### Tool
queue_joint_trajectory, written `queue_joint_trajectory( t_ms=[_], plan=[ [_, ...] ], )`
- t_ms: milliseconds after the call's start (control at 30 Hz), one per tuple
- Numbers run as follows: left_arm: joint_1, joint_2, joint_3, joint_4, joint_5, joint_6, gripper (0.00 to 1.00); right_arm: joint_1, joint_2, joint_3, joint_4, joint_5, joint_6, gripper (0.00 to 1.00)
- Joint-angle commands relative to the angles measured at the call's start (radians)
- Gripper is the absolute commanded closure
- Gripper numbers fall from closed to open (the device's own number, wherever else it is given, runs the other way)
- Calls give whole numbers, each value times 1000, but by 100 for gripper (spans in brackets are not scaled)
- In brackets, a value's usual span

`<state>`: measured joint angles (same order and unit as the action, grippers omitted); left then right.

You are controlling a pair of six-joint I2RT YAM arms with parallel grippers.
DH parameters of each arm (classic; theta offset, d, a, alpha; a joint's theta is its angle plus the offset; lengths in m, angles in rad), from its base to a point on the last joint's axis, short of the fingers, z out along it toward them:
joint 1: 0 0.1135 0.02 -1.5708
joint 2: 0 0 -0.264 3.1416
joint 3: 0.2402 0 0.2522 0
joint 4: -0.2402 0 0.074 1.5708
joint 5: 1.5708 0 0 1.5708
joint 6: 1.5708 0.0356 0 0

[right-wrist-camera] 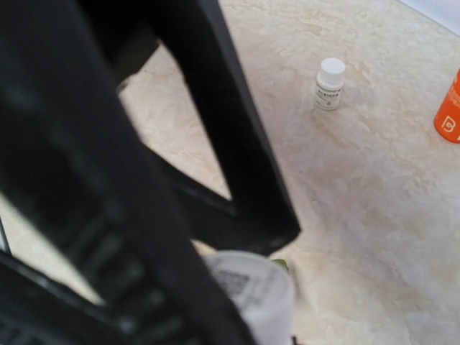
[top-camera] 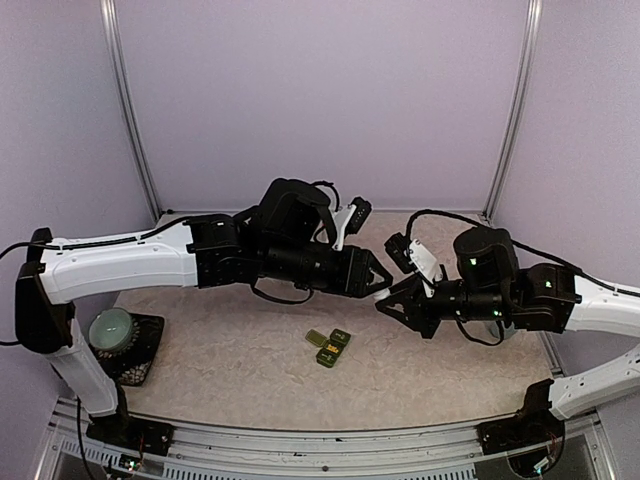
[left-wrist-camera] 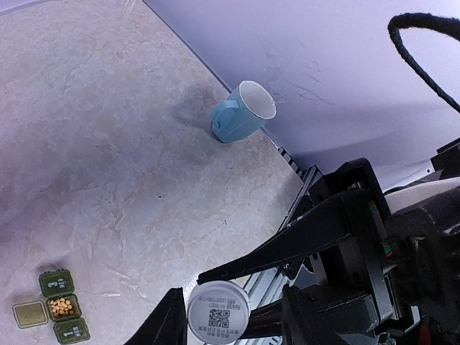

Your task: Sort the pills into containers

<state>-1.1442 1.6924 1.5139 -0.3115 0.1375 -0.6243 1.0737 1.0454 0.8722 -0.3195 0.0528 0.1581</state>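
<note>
Containers [top-camera: 331, 348]: dark green strip of three joined compartments, flat on the desk [top-camera: 230, 350], lying nearer the arm bases than the white bottle [left-wrist-camera: 218, 313] and a little to its left in the overhead view. The two end lids are down. The middle lid is folded out sideways, and yellow pills [left-wrist-camera: 62, 307] show in that compartment.

White bottle: raised above the desk, its round coded end facing the left wrist camera.

Right claw [top-camera: 392, 303]: clenched on the white bottle, reaching it from the right.

Left claw [top-camera: 378, 278]: reaches it from the left, fingers [left-wrist-camera: 169, 320] flanking the bottle's end. It cannot be told whether they press on it.

Pale blue mug [left-wrist-camera: 241, 113]: upright, well apart from the bottle, by the purple wall.

Second, smaller white bottle [right-wrist-camera: 330, 83]: upright on the desk, beyond the held one in the right wrist view. An orange item [right-wrist-camera: 449, 108], cut off by the picture edge, is farther right.
</note>
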Motion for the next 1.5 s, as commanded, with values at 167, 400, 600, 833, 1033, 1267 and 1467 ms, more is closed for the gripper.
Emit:
queue_joint_trajectory(
  t_ms=[167,400,600,833,1033,1267,1467],
  plan=[
    [4,19,23,12,15,6,55,12,-1,17,26,-3,-1,99],
    [2,18,19,23,18,14,78,13,1,15,26,-6,0,100],
    [-10,22,15,41,50,41,88,12,-21,15,29,-23,9,99],
    [-16,-25,-50,131,189,176,92,-28,-107,12,55,-264,36,98],
    [-60,-114,-124,163,373,454,92,-127,-164,-15,98,-651,121,97],
    [-119,-172,-130,96,506,662,91,-163,-165,-68,279,-975,304,97],
    [-160,-181,-110,-1,573,775,82,-163,-149,-110,451,-1142,454,96]
  ],
)
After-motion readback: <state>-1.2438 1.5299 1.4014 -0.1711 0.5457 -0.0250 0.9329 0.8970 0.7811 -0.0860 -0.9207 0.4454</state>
